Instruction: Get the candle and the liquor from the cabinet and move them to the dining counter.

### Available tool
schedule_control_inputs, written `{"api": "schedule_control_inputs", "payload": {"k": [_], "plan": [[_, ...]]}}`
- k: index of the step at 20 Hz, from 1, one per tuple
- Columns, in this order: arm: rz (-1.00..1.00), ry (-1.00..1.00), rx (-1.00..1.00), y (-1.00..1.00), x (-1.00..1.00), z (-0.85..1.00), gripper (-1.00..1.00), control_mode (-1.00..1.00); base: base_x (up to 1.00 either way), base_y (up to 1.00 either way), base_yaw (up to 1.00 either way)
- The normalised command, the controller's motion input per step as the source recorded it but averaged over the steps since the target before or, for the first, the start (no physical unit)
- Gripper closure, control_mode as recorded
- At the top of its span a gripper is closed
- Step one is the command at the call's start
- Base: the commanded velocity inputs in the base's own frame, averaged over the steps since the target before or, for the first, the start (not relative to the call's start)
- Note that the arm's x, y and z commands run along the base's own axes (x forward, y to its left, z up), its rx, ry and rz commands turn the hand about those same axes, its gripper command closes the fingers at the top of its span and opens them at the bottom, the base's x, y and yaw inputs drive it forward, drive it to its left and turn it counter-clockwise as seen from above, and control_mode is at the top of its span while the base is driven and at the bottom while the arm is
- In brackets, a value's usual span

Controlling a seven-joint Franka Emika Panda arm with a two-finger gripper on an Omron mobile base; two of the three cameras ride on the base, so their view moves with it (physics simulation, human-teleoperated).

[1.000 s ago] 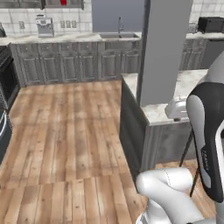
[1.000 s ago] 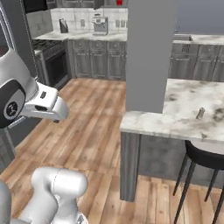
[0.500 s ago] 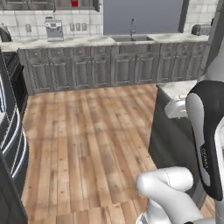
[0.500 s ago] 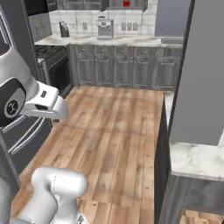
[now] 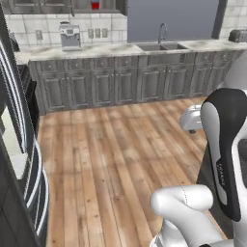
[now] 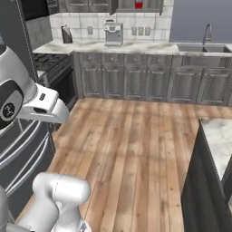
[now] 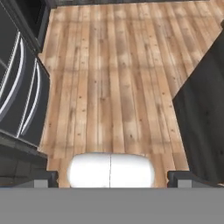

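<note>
The dark grey wall cabinet [image 6: 86, 5] runs along the top of the back wall and also shows in the left base view [image 5: 53, 5]. One bay of it stands open. In that bay sits a small red thing, the liquor [image 6: 138, 4], cut off by the picture's top edge [image 5: 95, 5]. The candle is out of view. A corner of the marble dining counter [image 6: 218, 136] juts in at the right. My gripper [image 7: 112, 178] hangs high over the wooden floor, far from the cabinet. It is open, with its fingertips [image 7: 47, 178] wide apart and nothing between them.
Below the cabinet a marble worktop carries a coffee machine [image 6: 113, 34] and a sink with a tap [image 5: 161, 37]. A stove [image 6: 52, 68] and a steel fridge [image 5: 19, 159] line the left side. The dark side of the island [image 7: 201, 113] stands close at the right, with open wooden floor [image 6: 131, 136] ahead.
The whole picture has shifted: the base has turned away from the dining counter toward the back wall, which now looks nearer. The gripper stays open.
</note>
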Motion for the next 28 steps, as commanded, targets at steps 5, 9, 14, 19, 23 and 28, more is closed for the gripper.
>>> {"api": "schedule_control_inputs", "payload": {"k": [5,9,14,19,23,28], "plan": [[0.0,0.0,0.0,0.0,0.0,0.0,-1.0,1.0,1.0,-0.03,0.0],[0.0,0.0,0.0,0.0,0.0,0.0,-1.0,1.0,1.0,-0.04,0.0],[0.0,0.0,0.0,0.0,0.0,0.0,-1.0,1.0,1.0,0.0,0.01],[0.0,0.0,0.0,0.0,0.0,0.0,-1.0,1.0,1.0,0.0,0.0],[0.0,0.0,0.0,0.0,0.0,0.0,-1.0,1.0,1.0,0.0,0.01],[0.0,0.0,0.0,0.0,0.0,0.0,-1.0,1.0,1.0,0.04,0.03]]}}
